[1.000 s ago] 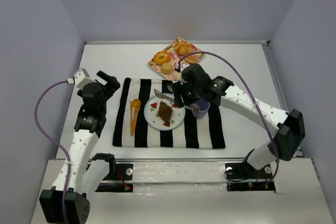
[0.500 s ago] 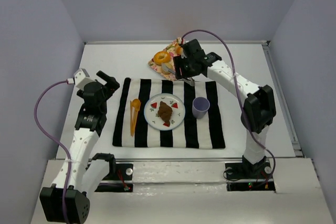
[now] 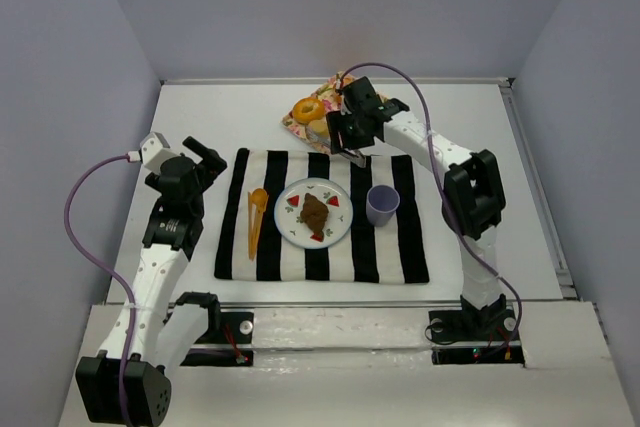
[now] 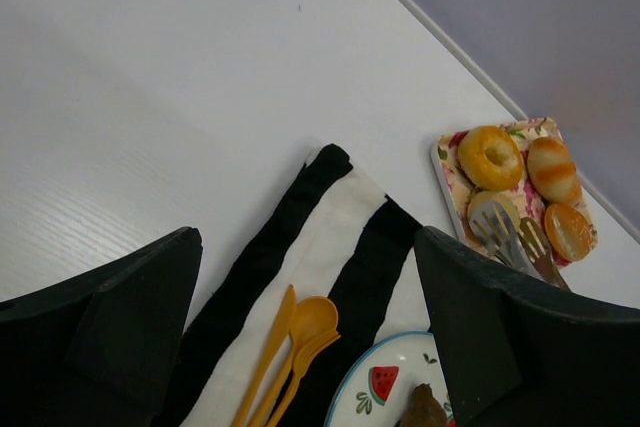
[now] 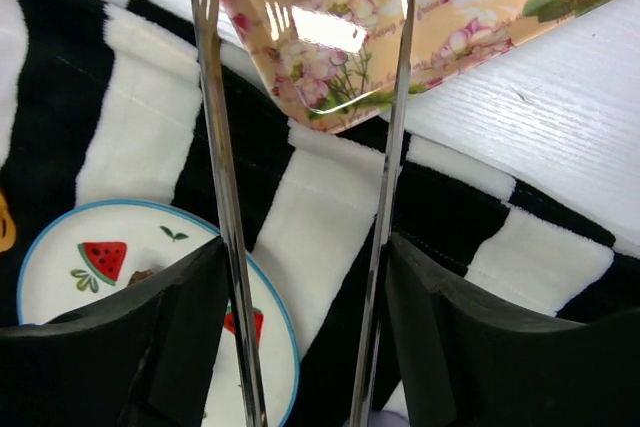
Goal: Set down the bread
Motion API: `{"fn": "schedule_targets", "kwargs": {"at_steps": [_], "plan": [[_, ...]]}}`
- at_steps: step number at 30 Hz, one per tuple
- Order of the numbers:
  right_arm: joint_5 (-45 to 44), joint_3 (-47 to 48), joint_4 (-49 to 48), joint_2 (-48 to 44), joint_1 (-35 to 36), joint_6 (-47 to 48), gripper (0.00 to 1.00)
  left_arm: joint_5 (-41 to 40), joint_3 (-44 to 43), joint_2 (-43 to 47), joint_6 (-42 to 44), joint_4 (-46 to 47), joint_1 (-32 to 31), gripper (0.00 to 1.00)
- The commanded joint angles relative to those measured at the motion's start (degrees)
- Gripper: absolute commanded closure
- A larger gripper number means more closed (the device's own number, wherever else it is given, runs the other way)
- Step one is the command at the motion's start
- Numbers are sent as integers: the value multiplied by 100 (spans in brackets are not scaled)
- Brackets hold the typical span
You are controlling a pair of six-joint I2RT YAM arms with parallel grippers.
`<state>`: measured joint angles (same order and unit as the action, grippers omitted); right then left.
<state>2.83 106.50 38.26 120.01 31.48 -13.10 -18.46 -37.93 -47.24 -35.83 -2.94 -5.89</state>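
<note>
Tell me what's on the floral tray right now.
Left wrist view shows four breads on the floral tray: a ring-shaped bread, a roll, a second roll, and a pale bun partly hidden by the tongs. From above, the right arm covers part of the tray.

Robot laboratory test cell, seen from above. Plain grey walls (image 3: 330, 7) box in my white counter (image 3: 220, 117) on three sides; my arms (image 3: 160, 247) are bolted to a metal rail (image 3: 330, 325) at its near edge, with a purple cable (image 3: 72, 217) looping bare. The striped cloth (image 3: 405, 247) and plate (image 3: 290, 219) form a mock table setting.
</note>
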Motion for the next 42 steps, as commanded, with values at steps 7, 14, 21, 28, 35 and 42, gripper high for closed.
{"fn": "schedule_targets", "kwargs": {"at_steps": [7,14,21,28,35,42], "plan": [[252,136,-283,-380,-37,18,71,-185,-4,128,33,83,35,1],[999,-1163,-828,-1918,-37,80,72,-88,14,180,15,83,35,1],[710,-2667,-996,-3439,1277,97,67,-53,67,286,-11,92,27,1],[166,-3345,-838,-3879,2124,-403,65,96,128,496,-73,92,27,1],[-256,-3723,-425,-3642,2371,-921,57,176,190,646,-117,118,27,1],[-433,-3750,-337,-3695,2371,-957,36,167,172,620,-117,127,27,1]]}}
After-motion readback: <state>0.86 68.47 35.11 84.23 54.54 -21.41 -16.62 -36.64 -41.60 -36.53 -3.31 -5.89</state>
